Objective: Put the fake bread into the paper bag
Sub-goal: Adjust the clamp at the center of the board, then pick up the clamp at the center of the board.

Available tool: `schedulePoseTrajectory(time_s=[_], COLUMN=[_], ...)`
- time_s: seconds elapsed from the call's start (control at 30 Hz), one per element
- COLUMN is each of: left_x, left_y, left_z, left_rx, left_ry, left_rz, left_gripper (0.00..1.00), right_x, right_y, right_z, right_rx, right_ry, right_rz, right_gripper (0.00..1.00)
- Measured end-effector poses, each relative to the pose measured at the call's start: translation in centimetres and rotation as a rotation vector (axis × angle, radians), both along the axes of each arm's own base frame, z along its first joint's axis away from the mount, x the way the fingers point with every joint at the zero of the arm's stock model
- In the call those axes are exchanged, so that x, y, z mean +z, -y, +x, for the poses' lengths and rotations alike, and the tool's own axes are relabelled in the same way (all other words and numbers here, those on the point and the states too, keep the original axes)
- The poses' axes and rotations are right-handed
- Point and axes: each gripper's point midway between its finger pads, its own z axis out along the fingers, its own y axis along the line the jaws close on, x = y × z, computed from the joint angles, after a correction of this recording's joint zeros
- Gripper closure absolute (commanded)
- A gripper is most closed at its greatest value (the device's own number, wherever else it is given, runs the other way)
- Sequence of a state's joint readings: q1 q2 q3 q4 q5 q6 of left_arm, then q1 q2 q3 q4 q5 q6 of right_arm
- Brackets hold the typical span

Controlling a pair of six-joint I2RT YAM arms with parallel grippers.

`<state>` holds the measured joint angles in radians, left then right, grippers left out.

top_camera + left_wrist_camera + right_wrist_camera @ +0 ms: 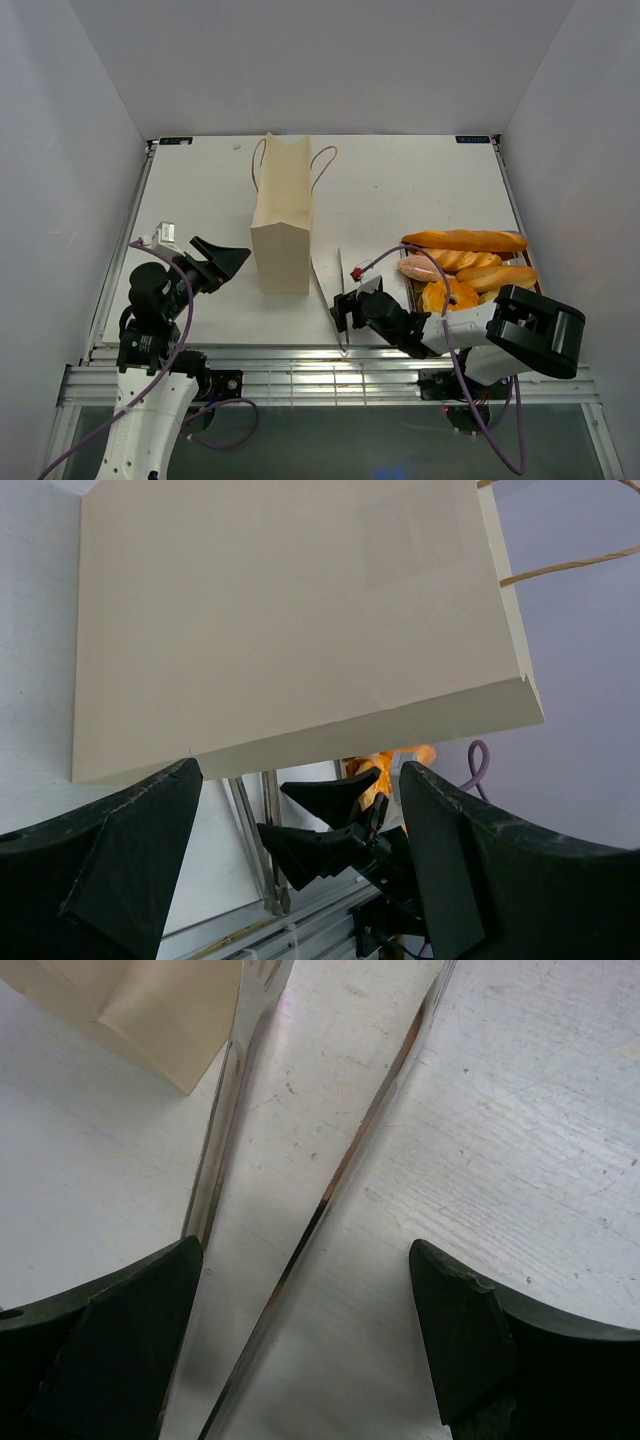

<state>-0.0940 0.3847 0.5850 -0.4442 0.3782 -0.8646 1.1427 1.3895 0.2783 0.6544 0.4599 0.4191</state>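
Note:
The tan paper bag point(281, 215) stands upright mid-table, with its cord handles on its left and right sides. Its broad face point(290, 620) fills the left wrist view. The fake bread sits at the right: a baguette point(465, 240), a pinkish bun point(414, 268), a ridged loaf point(462, 260), a croissant point(497, 277) and a ring bun point(447, 296). My left gripper point(228, 258) point(300, 772) is open just left of the bag's near end and holds nothing. My right gripper point(342, 312) point(305, 1252) is open low over the table, straddling the two arms of the metal tongs point(345, 1165) without gripping them.
The metal tongs point(340, 272) lie between the bag and the silver tray point(405, 286) that holds the bread. The right arm's bulky wrist point(530, 335) hangs over the tray's near corner. White walls enclose the table on three sides.

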Motion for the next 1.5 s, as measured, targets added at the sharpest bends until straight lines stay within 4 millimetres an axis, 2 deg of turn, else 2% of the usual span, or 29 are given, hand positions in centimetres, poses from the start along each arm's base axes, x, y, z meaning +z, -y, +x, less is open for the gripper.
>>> schedulePoseTrajectory(time_s=[0.2, 0.6, 0.9, 1.3, 1.5], left_x=[0.5, 0.5, 0.7, 0.7, 0.7], left_y=[0.0, 0.0, 0.0, -0.1, -0.1], left_z=[-0.1, -0.3, -0.4, -0.5, -0.5], left_rx=[-0.001, -0.001, -0.001, -0.001, -0.001], left_ry=[0.009, 0.006, 0.014, 0.014, 0.016], left_rz=[0.002, 0.002, 0.001, 0.002, 0.001], left_gripper=[0.09, 0.09, 0.09, 0.09, 0.09], right_x=[0.0, 1.8, 2.9, 0.3, -0.2], right_y=[0.2, 1.6, 0.0, -1.4, -2.3], right_z=[-0.5, -0.2, -1.1, -2.0, -2.1], right_rx=[-0.039, -0.136, -0.063, -0.012, -0.016], right_ry=[0.052, 0.098, 0.088, 0.076, 0.089], right_rz=[-0.010, 0.002, 0.060, 0.015, 0.003], right_gripper=[0.10, 0.10, 0.10, 0.10, 0.02])
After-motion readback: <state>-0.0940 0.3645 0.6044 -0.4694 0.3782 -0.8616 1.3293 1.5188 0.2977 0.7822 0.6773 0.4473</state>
